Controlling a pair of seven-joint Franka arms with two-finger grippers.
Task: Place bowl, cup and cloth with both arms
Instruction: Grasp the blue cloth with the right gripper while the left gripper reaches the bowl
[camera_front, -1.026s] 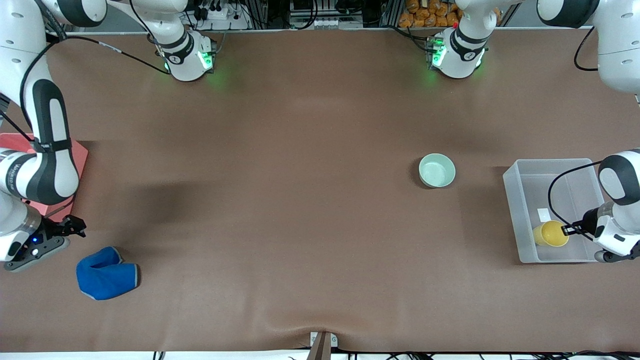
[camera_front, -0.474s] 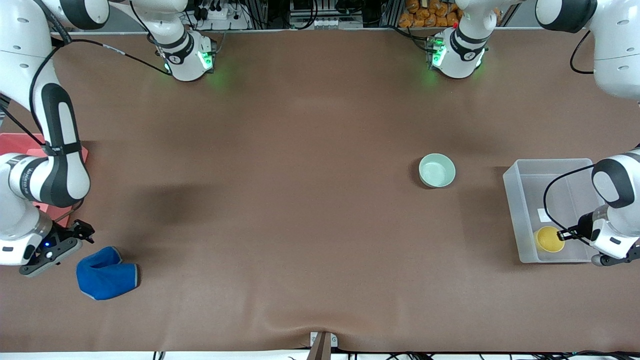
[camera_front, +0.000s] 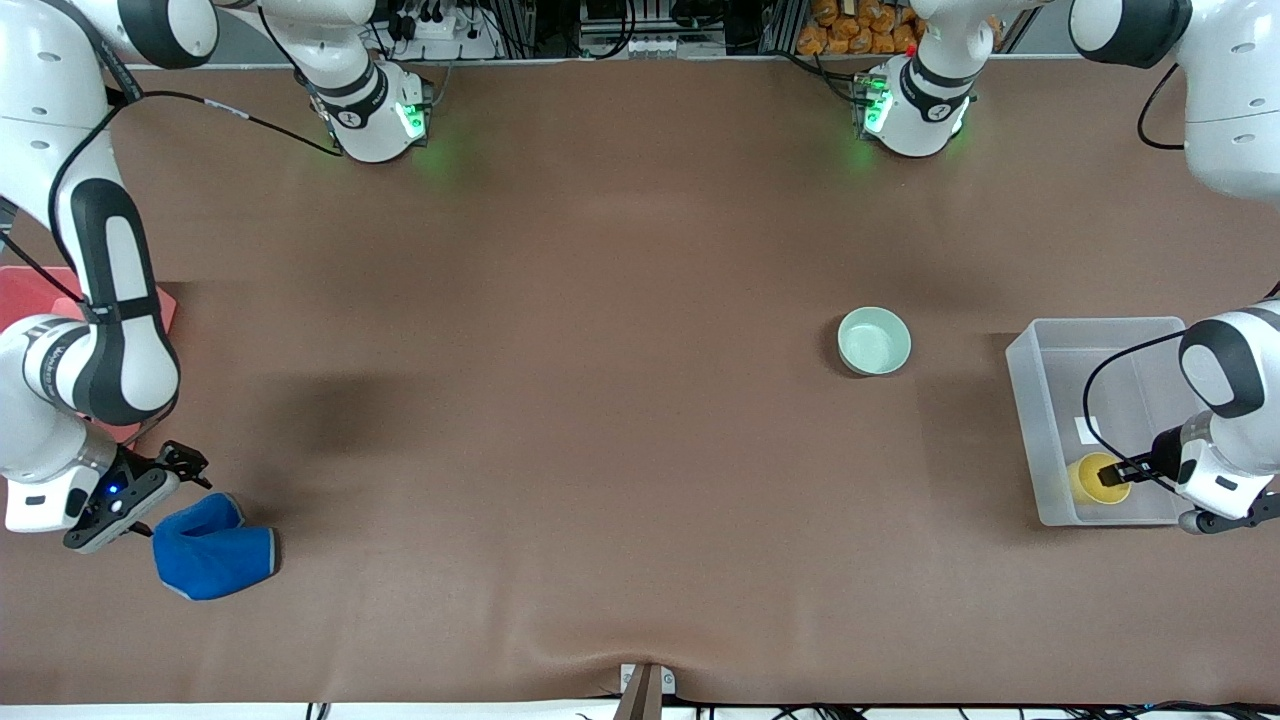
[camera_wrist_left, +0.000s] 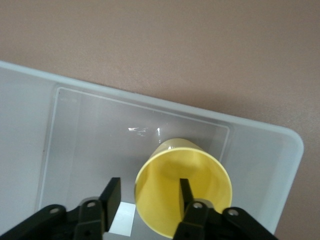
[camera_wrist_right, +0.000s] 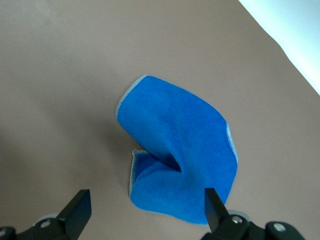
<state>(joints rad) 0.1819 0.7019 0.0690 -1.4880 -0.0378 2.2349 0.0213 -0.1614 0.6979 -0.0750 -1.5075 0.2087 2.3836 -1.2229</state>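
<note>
so the left pincer (camera_front: 1118, 470) is spread loose around the cup (camera_front: 1092, 481) wall in the clear bin (camera_front: 1040, 400), right pincer (camera_front: 186, 463) gapes over the cloth (camera_front: 215, 552) low in frame, bowl (camera_front: 874, 341) mid-counter

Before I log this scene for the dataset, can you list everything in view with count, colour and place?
Glossy round bowl: one, pale mint green, on the brown table, beside the bin.
Plastic cup: one, yellow, inside the bin.
Translucent plastic bin: one, whitish, at the left arm's end.
Folded fabric cloth: one, royal blue, at the right arm's end.
Box: one, red, under the right arm.
Left hand: black, astride the cup's rim, one finger inside.
Right hand: black, open over the cloth.
</note>
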